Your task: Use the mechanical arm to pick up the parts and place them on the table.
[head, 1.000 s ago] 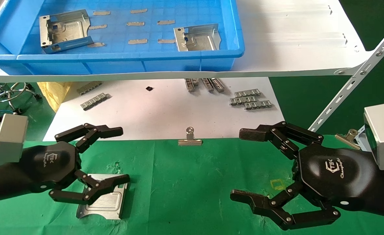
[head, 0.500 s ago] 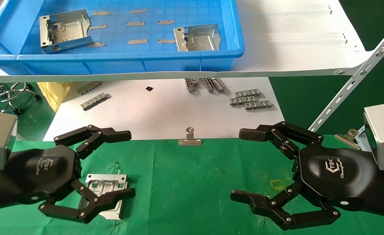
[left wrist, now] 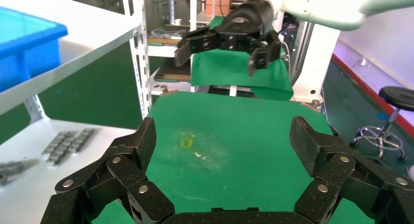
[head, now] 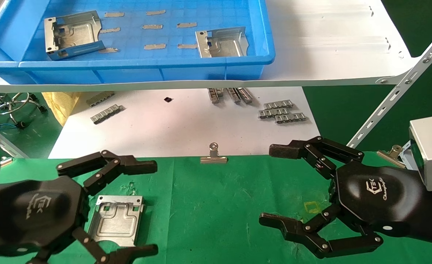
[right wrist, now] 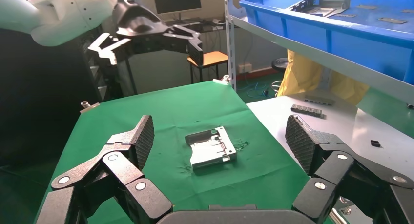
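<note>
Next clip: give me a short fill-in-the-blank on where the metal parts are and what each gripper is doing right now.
1. One bracket lies flat on the ____ cloth.
2. The number of brackets in the blue bin is ____.
3. The left gripper is open above the bracket and holds ____.
4. The right gripper hovers over the cloth with its fingers ____.

Missing words: green; two; nothing; open

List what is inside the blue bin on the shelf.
The blue bin holds two silver brackets, one far left and one near its right end, plus small grey strips. Its left end runs out of view.
</note>
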Available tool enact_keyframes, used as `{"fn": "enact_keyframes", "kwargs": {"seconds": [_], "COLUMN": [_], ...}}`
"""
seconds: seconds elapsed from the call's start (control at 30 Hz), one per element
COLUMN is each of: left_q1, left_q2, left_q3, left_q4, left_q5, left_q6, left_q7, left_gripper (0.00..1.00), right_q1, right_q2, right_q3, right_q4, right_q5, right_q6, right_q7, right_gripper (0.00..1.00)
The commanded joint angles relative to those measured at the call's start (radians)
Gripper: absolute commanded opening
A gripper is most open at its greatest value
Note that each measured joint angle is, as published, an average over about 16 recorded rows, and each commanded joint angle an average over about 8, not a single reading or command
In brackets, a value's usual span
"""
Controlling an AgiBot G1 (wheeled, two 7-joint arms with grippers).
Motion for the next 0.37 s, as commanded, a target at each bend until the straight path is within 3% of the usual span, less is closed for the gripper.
{"fn": "enact_keyframes", "kwargs": {"seconds": [0.03, 0.37], "left_q1": [0.008, 0.008], "left_q2": [-0.003, -0.004], "left_q3": [-0.014, -0.013], "left_q4": [-0.025, -0.022], "left_q5": [0.002, 0.003], "left_q6": [-0.002, -0.003], "left_q7": [-0.017, -0.014], "left_gripper": [1.00, 1.00], "right_q1": [0.000, 0.000], "right_q2": [0.000, 0.000], "right_q3": [0.000, 0.000], "right_q4": [0.000, 0.000], "right_q5": [0.000, 0.000], "right_q6": [0.000, 0.000], "right_q7": [0.000, 0.000], "right_gripper": [1.00, 1.00]}}
